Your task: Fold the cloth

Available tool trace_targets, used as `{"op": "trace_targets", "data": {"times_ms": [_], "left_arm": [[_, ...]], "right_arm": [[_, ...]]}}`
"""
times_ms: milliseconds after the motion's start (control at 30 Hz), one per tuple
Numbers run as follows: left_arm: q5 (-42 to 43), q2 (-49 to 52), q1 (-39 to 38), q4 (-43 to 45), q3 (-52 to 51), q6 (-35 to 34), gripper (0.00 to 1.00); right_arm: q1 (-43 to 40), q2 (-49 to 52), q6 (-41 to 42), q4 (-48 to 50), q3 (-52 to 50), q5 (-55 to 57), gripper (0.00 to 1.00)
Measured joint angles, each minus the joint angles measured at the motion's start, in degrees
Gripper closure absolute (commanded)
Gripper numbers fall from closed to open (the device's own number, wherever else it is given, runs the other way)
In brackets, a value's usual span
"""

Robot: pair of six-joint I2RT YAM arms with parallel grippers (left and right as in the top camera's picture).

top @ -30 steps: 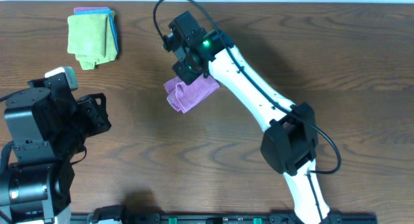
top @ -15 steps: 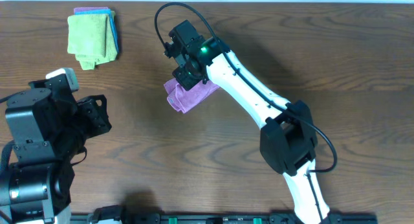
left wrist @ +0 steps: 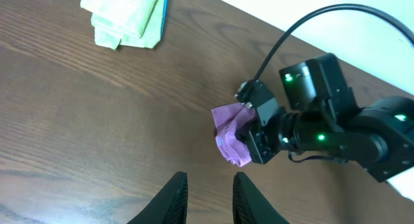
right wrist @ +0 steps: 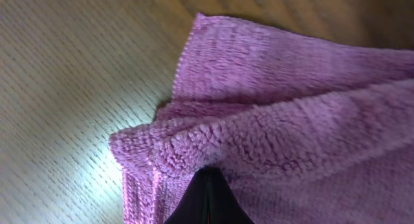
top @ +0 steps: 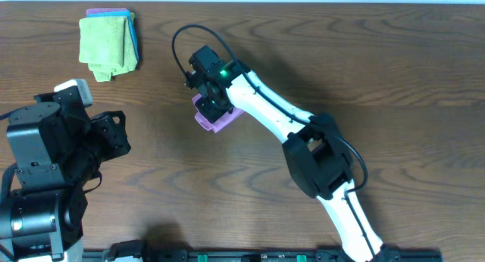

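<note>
The lilac cloth [top: 205,120] lies bunched into a small folded wad on the wooden table, left of centre. It fills the right wrist view, where its edge [right wrist: 272,101] and its fluffy folds are plain to see. My right gripper [top: 215,107] is directly over it and hides most of it from above. The jaws are shut, and the joined tips [right wrist: 207,179] press into a fold. From the left wrist view, the cloth [left wrist: 226,130] pokes out to the left of the right gripper [left wrist: 249,136]. My left gripper [left wrist: 209,180] hovers open over bare wood, well short of the cloth.
A folded lime-green cloth [top: 106,44] lies on a blue cloth [top: 134,35] at the far left corner. The left arm's bulk [top: 45,156] stands at the near left. The right arm [top: 303,133] stretches diagonally across the middle of the table.
The right gripper has come down and slightly toward me. The cloth has stayed about where it was, but less of it shows. The left arm is unmoved.
</note>
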Motion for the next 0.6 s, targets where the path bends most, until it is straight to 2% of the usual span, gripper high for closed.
{"op": "trace_targets", "data": {"times_ms": [400,600], "left_arm": [[0.0,0.0,0.0,-1.4,0.0,0.0,0.75],[0.7,0.0,0.0,-1.8,0.0,0.0,0.75]], "right_arm": [[0.9,0.2,0.1,3.9,0.0,-0.3,0.99],[0.9,0.2,0.8,8.9,0.0,-1.1,0.98]]}}
